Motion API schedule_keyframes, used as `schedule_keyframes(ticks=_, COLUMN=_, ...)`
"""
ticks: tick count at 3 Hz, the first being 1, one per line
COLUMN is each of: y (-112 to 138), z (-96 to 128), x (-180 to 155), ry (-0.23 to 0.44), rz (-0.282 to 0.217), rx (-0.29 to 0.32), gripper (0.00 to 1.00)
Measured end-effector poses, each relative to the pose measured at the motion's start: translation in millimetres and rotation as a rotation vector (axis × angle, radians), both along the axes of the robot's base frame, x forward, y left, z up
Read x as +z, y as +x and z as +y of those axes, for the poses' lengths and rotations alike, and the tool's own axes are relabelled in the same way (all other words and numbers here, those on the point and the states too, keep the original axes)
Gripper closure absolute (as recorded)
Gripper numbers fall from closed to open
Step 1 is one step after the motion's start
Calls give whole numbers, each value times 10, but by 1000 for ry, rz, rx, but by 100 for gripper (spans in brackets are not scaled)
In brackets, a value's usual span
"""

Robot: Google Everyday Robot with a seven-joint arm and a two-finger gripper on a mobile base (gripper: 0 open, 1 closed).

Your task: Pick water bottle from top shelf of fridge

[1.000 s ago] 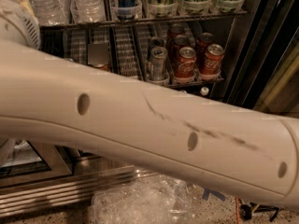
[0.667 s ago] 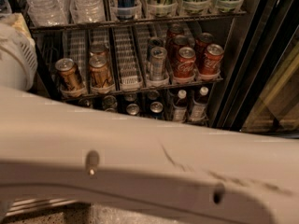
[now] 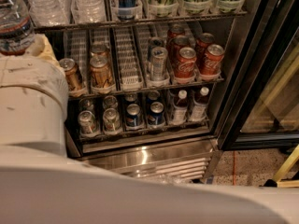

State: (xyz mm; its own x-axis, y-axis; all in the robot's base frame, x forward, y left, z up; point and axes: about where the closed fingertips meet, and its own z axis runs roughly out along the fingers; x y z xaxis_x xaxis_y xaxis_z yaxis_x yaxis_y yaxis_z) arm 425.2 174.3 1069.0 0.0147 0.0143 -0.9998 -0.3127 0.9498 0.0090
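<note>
The fridge (image 3: 244, 73) stands open in front of me. Its top shelf (image 3: 187, 17) is a wire rack carrying clear ribbed bottles (image 3: 46, 1) at the left and green cans at the right. A water bottle (image 3: 13, 24) with a dark-and-red label band sits at the far left, out in front of the shelf and tilted. My gripper (image 3: 32, 48) is at the top of the white arm at the left and holds the bottle's lower part. A cream finger (image 3: 48, 49) shows beside it. The bottle's base is hidden by the arm.
The middle rack holds gold and red soda cans (image 3: 187, 62). The lower rack holds cans and small white-capped bottles (image 3: 180, 107). The louvred steel grille (image 3: 163, 164) is below. The dark-framed glass door (image 3: 261, 92) stands open at the right. My white arm (image 3: 117, 195) fills the foreground.
My arm has swung down and right, uncovering the middle and lower racks. The water bottle now shows at the top left at the gripper.
</note>
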Motion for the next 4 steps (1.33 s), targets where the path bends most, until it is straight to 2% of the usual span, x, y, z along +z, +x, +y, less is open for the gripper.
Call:
schedule_keyframes(ticks=1, y=34, z=-158, x=-127, ry=1, rz=4, rx=-20, gripper=100)
schedule_keyframes(ticks=2, y=165, z=-379, x=-184, ry=2, rz=-2, rx=-108, gripper=100)
schedule_keyframes(ticks=4, y=310, z=-678, x=-313, ry=19, rz=2, rx=-255, gripper=100)
